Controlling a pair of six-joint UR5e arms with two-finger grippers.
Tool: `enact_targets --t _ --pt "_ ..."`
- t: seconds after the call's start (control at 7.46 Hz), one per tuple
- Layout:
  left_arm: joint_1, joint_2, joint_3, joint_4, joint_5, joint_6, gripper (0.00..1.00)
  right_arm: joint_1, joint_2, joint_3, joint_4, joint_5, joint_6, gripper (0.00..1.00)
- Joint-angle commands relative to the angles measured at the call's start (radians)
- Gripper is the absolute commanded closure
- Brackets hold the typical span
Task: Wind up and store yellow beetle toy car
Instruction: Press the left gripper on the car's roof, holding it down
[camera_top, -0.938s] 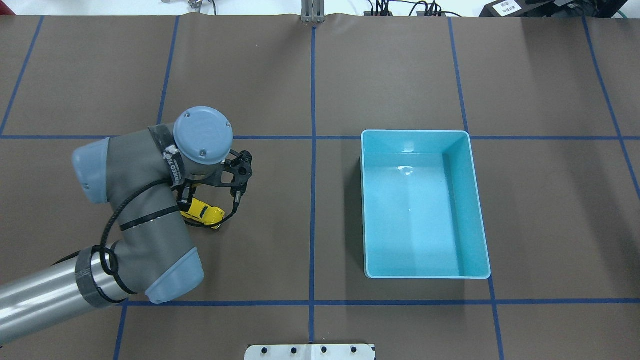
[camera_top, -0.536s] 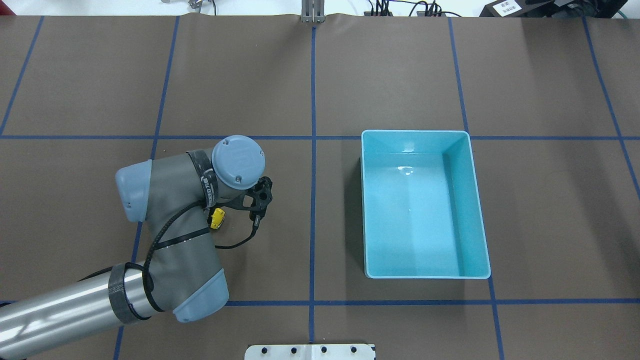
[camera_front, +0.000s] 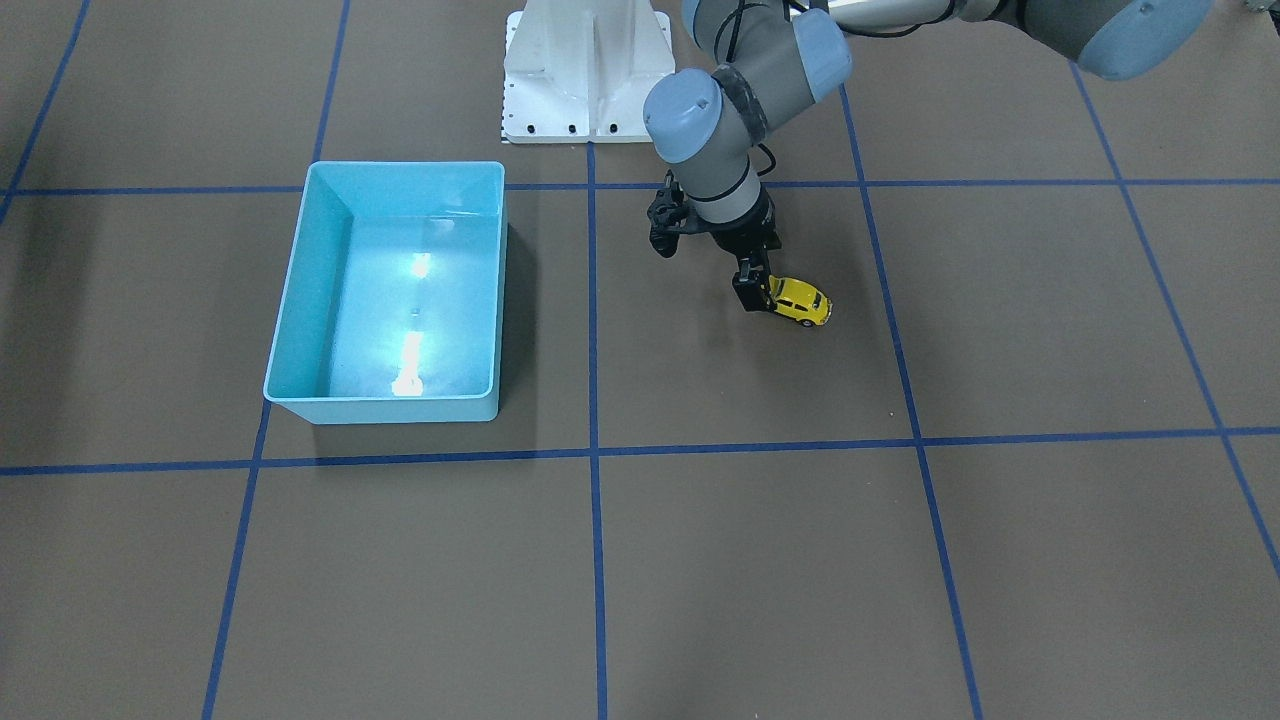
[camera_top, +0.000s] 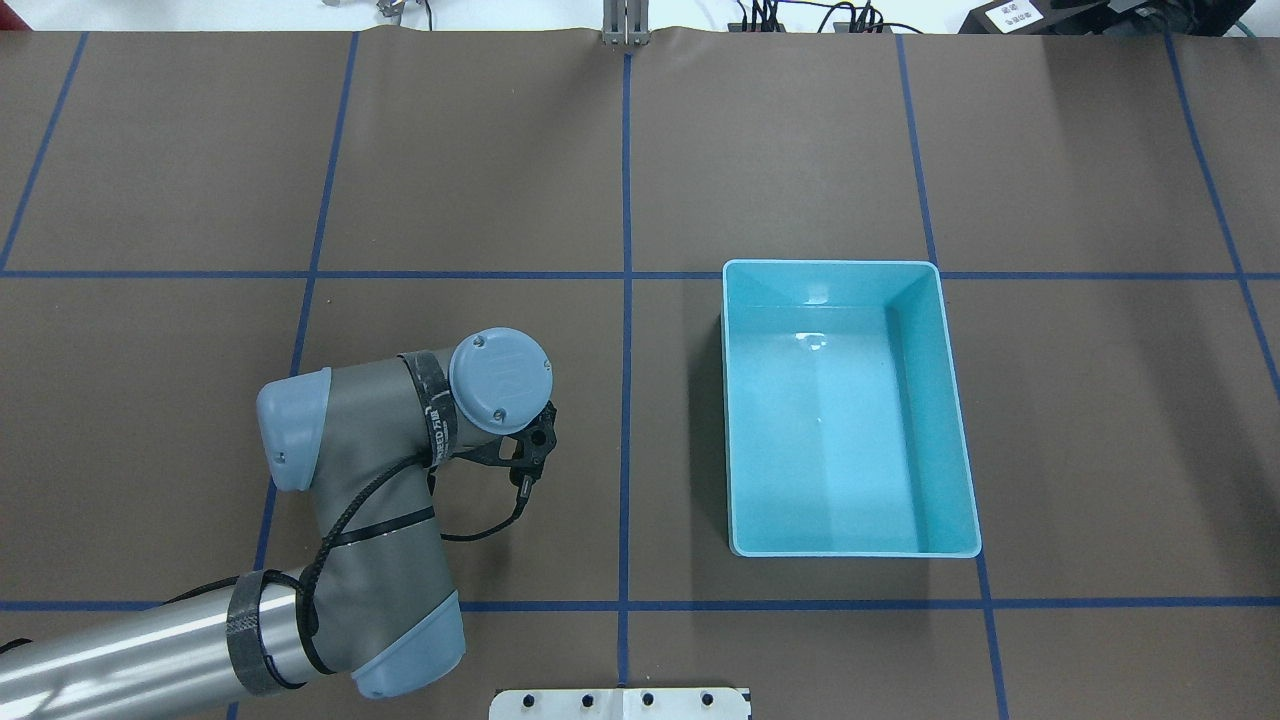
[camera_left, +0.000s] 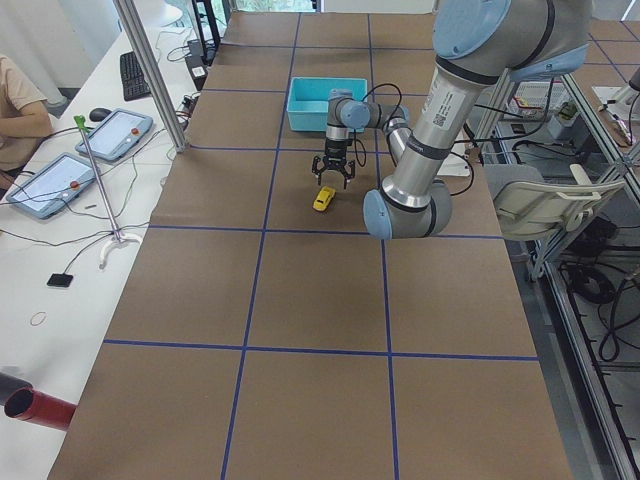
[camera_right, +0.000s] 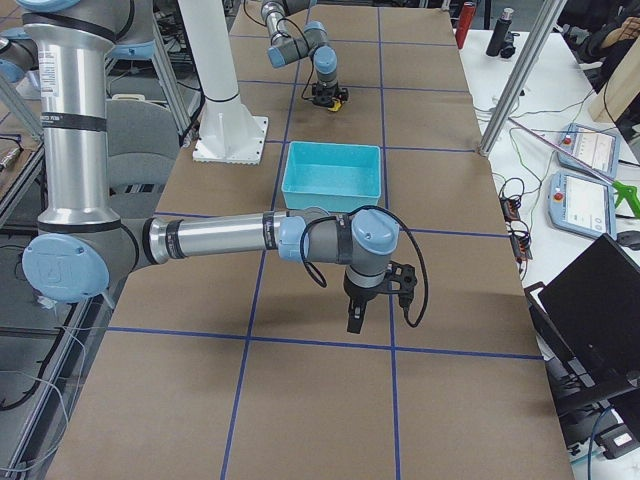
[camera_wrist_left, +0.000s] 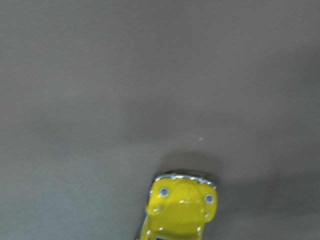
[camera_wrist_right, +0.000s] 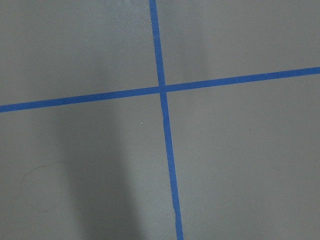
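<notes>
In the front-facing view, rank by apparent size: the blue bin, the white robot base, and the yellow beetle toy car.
1. light blue bin, clearly largest.
2. white robot base, smaller in view, though cut off by the top edge, so its full size is unsure.
3. yellow beetle toy car, by far the smallest.

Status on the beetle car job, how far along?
Stored: not yet; the light blue bin is empty. In hand: the left gripper is at the rear of the yellow beetle toy car, low over the table; whether it is wound cannot be told. Left: carry it across into the bin.
</notes>
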Motion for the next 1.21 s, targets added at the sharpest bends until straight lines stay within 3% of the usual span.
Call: enact_targets --t 0.0,0.27,1.07 --pt "0.008 0.004 0.001 -0.007 0.026 0.000 0.01 0.000 0.000 -0.002 0.001 0.001 0.000 0.00" --pt "0.023 0.007 0.007 -0.017 0.076 0.000 0.01 0.000 0.000 -0.002 0.001 0.000 0.000 0.00" --pt "0.033 0.017 0.019 -0.054 0.079 0.007 0.06 0.000 0.002 -0.001 0.001 0.000 0.000 0.00"
